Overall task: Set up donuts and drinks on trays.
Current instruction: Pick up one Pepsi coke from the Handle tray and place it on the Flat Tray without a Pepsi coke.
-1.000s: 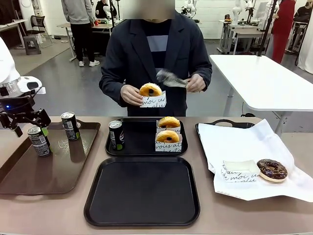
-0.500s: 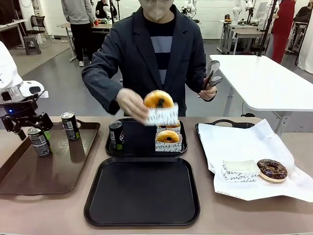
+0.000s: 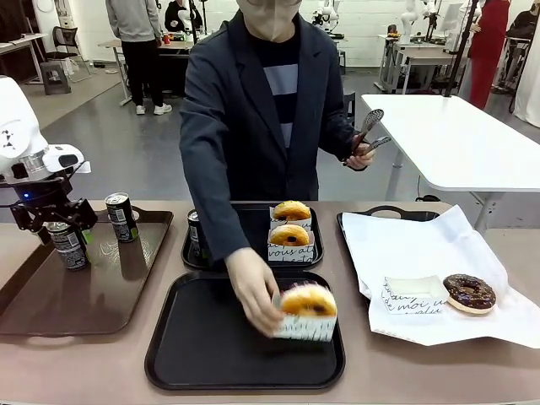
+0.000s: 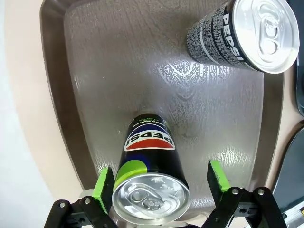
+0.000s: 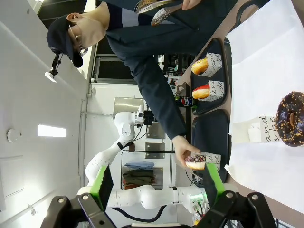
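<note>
Since a second ago the person's hand (image 3: 257, 295) has brought a papered donut (image 3: 308, 301) down onto the near black tray (image 3: 211, 346). My left gripper (image 4: 160, 178) straddles a can (image 4: 149, 142) on the brown tray (image 4: 118, 61), jaws spread, unclamped. Next, I judge, I close and lift; my right gripper (image 5: 159, 183) gapes empty.

Bright, even light; glare on brown tray (image 4: 142, 71), far can (image 4: 263, 28); edges warped.
</note>
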You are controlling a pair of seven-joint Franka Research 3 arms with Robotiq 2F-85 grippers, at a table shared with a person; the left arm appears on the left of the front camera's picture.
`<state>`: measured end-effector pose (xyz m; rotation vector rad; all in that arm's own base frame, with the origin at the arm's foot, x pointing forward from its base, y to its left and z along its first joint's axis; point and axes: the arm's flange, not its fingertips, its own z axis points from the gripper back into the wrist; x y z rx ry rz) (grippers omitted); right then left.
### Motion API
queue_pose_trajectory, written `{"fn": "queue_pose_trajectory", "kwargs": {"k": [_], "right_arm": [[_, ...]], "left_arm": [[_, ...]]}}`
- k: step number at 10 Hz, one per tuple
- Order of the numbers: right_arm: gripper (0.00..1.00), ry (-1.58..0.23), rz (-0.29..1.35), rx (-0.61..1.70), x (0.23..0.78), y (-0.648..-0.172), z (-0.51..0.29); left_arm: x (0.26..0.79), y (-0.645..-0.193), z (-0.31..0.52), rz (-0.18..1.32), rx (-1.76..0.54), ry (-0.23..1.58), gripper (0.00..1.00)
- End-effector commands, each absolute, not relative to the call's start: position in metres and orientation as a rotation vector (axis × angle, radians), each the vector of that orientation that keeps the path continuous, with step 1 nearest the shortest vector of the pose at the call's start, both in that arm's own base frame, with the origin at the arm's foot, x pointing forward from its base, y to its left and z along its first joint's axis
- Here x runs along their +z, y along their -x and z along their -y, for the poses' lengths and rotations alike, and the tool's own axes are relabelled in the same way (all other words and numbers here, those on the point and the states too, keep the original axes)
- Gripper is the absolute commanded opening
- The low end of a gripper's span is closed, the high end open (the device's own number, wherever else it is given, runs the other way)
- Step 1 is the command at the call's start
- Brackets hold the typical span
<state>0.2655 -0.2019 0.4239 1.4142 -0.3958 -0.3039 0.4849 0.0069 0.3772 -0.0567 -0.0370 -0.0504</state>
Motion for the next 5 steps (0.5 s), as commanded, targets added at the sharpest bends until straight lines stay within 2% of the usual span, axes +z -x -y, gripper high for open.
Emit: {"fn": "queue_pose_trajectory", "kwargs": {"k": [1,2,3,4,5], "right_arm": [[1.00,-1.432,0.423,-0.291,0.4237,-0.2677,0.2024],[1.00,-1.432,0.423,-0.291,0.4237,-0.2677,0.2024],[1.00,-1.432,0.423,-0.291,0.4237,-0.2677,0.2024],[1.00,-1.432,0.423,-0.291,0.4237,-0.2677,0.2024],[1.00,-1.432,0.423,-0.291,0.4237,-0.2677,0.2024]], "left_arm": [[0.3750,-0.4899,-0.0088,0.055,-0.066,0.043,1.00],[0.3748,-0.4904,-0.0087,0.054,-0.063,0.040,1.00],[0.3745,-0.4895,-0.0085,0.052,-0.073,0.031,0.44],[0.3746,-0.4889,-0.0079,0.052,-0.071,0.028,0.44],[0.3752,-0.4890,-0.0082,0.051,-0.068,0.026,0.00]]}}
